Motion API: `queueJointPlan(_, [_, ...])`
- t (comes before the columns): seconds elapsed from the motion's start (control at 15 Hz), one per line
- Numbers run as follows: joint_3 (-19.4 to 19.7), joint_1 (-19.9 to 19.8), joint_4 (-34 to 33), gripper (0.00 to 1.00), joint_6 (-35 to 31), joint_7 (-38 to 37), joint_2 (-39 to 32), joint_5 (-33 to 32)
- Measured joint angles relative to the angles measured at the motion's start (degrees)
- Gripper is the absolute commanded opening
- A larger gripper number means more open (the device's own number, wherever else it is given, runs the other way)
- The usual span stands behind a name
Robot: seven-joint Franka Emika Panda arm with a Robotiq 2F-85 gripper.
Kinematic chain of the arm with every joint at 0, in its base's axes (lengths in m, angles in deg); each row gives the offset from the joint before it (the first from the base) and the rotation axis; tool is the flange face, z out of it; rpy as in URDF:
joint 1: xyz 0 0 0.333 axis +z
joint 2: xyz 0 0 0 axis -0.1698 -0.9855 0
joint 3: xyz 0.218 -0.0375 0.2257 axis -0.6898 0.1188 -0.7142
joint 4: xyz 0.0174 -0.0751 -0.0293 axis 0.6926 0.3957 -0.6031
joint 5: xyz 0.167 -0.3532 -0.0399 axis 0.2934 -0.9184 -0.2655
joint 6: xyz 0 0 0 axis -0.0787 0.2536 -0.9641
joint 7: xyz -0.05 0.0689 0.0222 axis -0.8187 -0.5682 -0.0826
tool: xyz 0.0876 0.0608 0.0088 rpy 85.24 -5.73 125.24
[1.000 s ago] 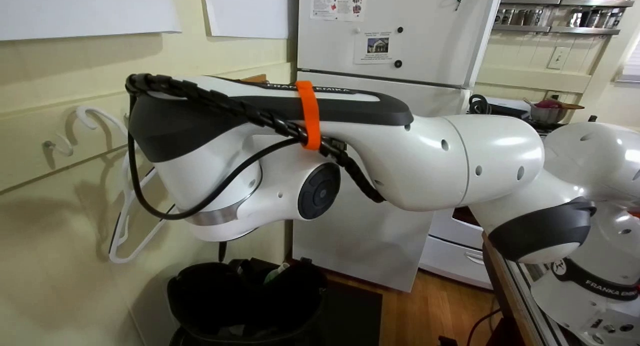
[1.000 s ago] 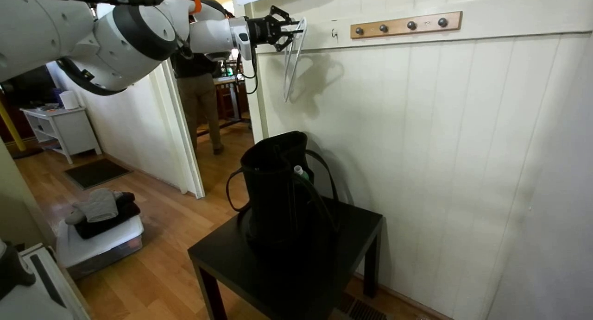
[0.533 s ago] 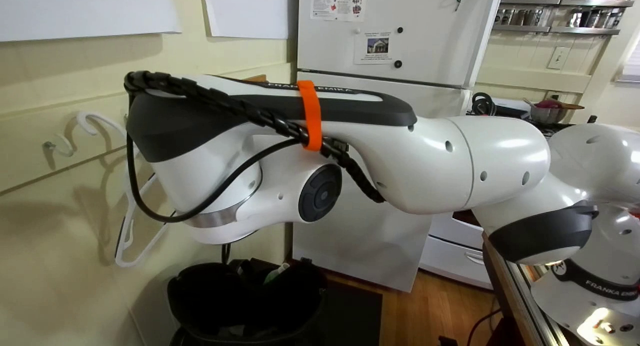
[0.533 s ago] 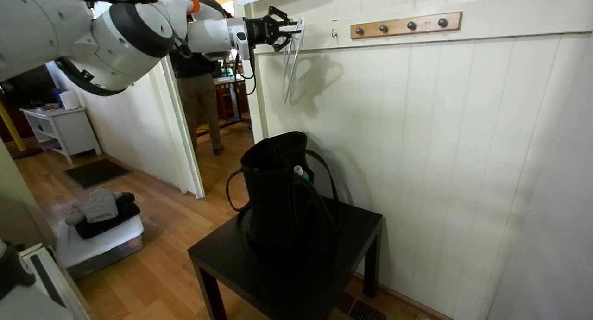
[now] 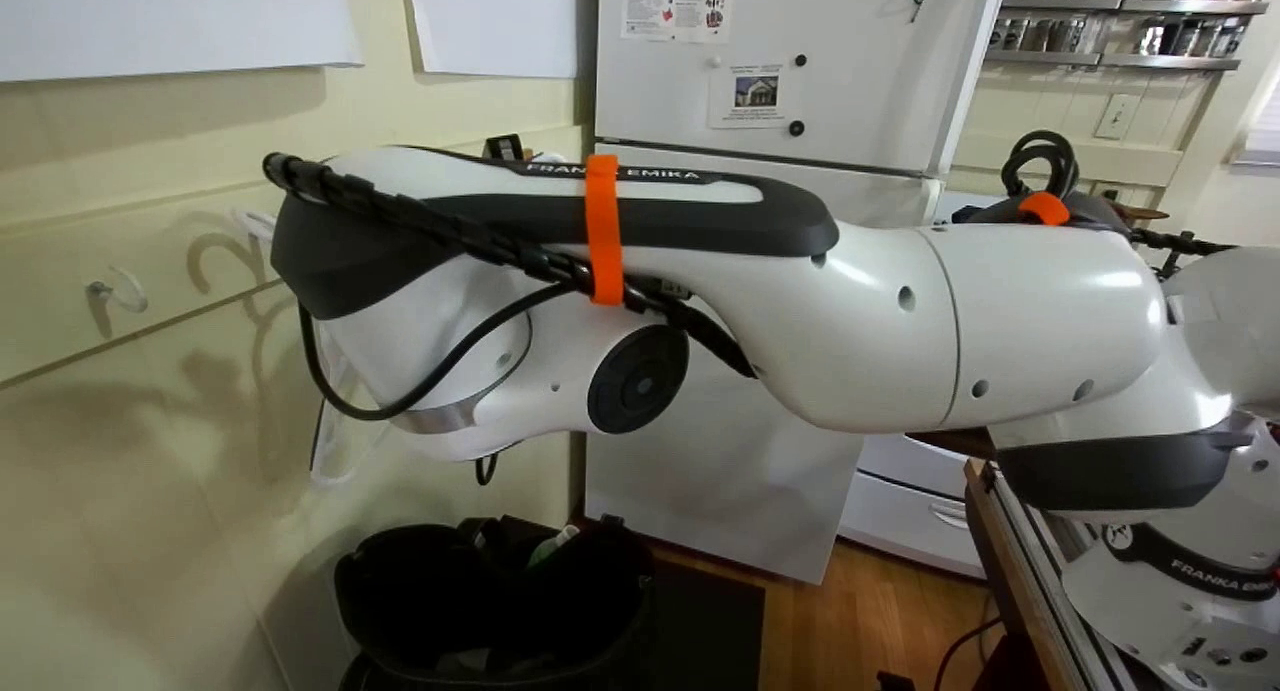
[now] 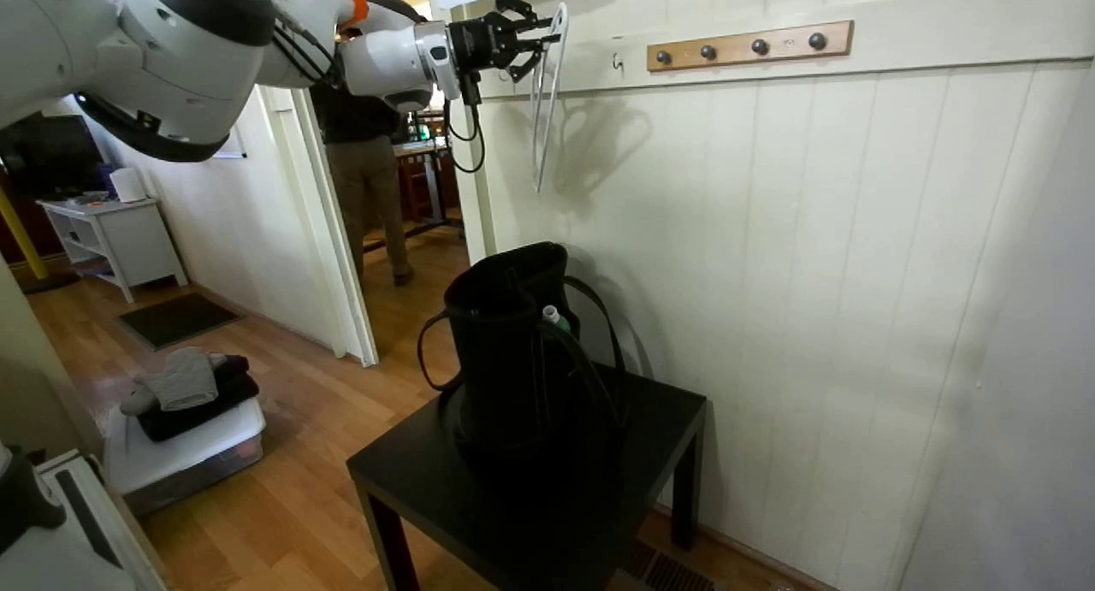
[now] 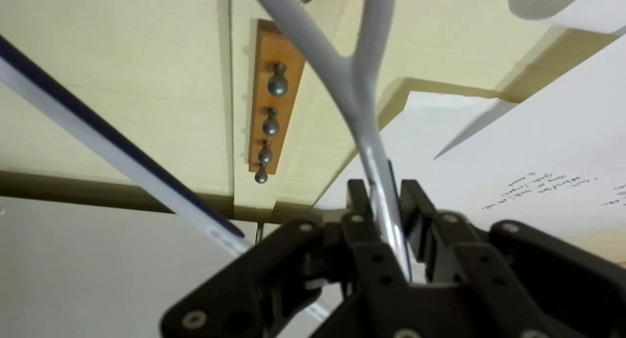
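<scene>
Evidently, the jaws are clamped on the white hanger (image 7: 359, 103), held near the wall (image 6: 796, 232), higher than the black bag (image 6: 500, 360). Risk: wall contact could twist the slim hanger within the grip, causing slippage.

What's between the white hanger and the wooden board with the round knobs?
A small hook on the wall: in an exterior view it shows between the hanger and the knobbed board.

fingers (image 7: 363, 235) gripping wht hanger (image 7: 363, 115); wd knob rack (image 7: 283, 110) on wall (image 7: 146, 59) bhnd.
</scene>
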Motion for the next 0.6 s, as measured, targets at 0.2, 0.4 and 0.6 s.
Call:
queueJointPlan(0.2, [3.5,4.7,8.0,0.06,0.0,-1.6,1.8,0.5])
queueJointPlan(0.4, [6.1,10.2,16.5,0.06,0.0,-3.5,3.7,0.5])
queueJointPlan(0.6, [9.6,16.1,25.3,0.06,0.0,-7.0,5.0,0.5])
